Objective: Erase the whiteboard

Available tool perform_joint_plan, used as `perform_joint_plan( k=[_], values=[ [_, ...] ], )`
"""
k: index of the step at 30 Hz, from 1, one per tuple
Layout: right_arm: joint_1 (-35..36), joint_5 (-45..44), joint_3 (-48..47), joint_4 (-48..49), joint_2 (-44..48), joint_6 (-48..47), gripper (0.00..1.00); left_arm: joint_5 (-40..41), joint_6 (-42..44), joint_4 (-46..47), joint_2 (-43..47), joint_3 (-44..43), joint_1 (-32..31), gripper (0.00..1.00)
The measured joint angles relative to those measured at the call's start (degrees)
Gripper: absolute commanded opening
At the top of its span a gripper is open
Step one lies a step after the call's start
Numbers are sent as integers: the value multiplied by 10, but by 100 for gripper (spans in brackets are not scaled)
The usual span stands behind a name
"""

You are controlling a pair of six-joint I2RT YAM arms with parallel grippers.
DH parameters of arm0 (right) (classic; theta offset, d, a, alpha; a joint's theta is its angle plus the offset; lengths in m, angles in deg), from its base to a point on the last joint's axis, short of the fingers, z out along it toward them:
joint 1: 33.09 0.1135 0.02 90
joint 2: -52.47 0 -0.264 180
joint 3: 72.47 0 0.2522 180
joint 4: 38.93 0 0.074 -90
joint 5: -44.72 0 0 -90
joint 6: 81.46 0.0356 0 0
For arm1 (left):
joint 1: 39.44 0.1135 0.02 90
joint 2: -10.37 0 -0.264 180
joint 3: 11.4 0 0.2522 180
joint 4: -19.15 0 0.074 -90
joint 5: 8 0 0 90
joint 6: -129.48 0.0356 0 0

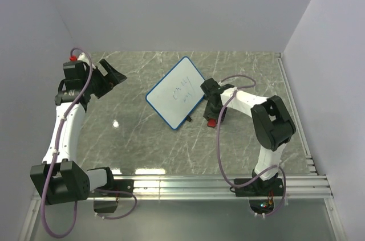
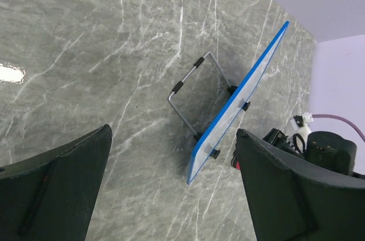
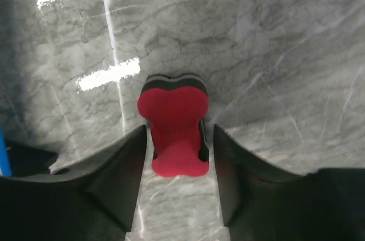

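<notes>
Whiteboard [image 1: 175, 93] – 1, propped up; 1 red eraser [image 3: 174, 133] btwn R fingers [image 3: 114, 178], grip unclear – L fingers [image 2: 57, 190] open.

Markings on the small white blue-rimmed rectangular whiteboard [image 1: 177, 94] are too small to read. The right gripper [image 1: 212, 114] hides most of the red bone-shaped foam eraser [image 1: 211, 122]; finger contact is indeterminate.
</notes>
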Motion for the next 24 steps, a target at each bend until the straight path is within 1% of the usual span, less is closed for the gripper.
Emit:
perform_joint_plan(
  k=[2, 3, 5, 8, 11, 14, 15, 16, 17, 20, 24],
  values=[
    [0, 2, 0, 5, -7, 0, 39, 0, 1, -1, 0, -4, 0, 96],
    [0, 3, 0, 7, -10, -1, 24, 0, 0, 0, 0, -5, 0, 96],
    [0, 5, 0, 9, -11, -4, 0, -1, 0, 0, -1, -5, 0, 96],
    [0, 5, -3, 7, -10, -5, 0, -11, 0, 3, -5, -5, 0, 92],
    [-1, 3, -11, 3, -9, -10, 0, -35, 0, 26, -17, -7, -2, 94],
    [-2, 0, -47, -16, -7, -17, 0, -71, -5, 68, -46, -10, -7, 95],
    [-2, 2, -67, -21, -5, -21, 0, -83, -6, 83, -60, -14, -10, 95],
    [-3, 5, -86, -21, -2, -25, 0, -94, -7, 97, -78, -21, -15, 99],
    [-3, 10, -107, -21, 2, -28, 0, -103, -7, 105, -96, -32, -20, 99],
    [-4, 44, -171, -3, 15, -30, 0, -124, -5, 132, -168, -81, -47, 99],
    [-4, 105, -228, 34, 18, -24, 0, -146, -1, 151, -265, -155, -88, 99]
  ],
)
